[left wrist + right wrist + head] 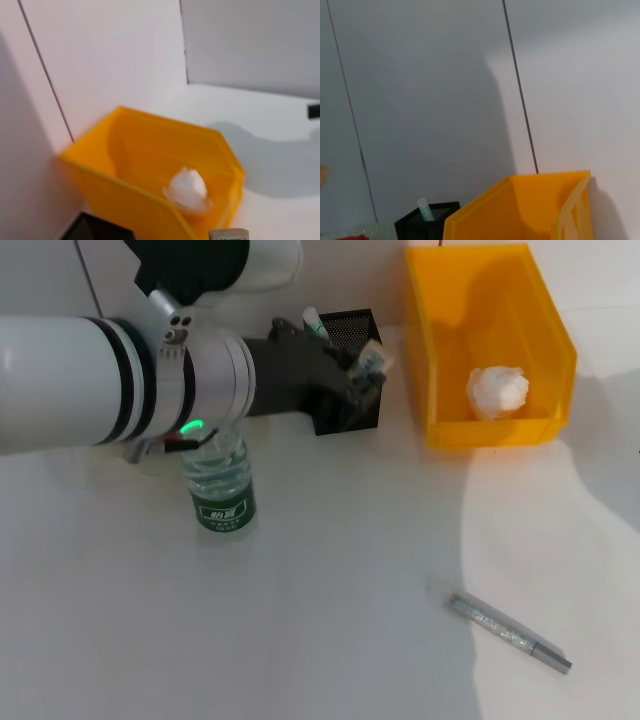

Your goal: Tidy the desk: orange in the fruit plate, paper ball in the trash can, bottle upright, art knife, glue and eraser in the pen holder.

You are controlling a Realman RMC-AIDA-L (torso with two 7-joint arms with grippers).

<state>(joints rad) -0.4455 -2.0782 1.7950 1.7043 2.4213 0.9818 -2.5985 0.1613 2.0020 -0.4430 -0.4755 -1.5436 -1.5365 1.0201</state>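
My left gripper [366, 368] reaches over the black mesh pen holder [352, 338] at the back, shut on a small pale block with a label, the eraser [372, 359] [228, 234]. A white-and-green glue stick [313, 322] [425, 209] pokes out of the holder. The bottle [221, 488] stands upright under my left forearm. The paper ball [497, 390] [187, 190] lies inside the orange-yellow trash can [430, 360] [125, 170]. The grey art knife [508, 632] lies flat near the front right. Orange and fruit plate are out of view, as is my right gripper.
The trash can [520, 210] stands against the back wall, right of the pen holder [427, 225]. My left forearm [100, 380] spans the left half of the table at mid height. White tabletop lies between the bottle and the knife.
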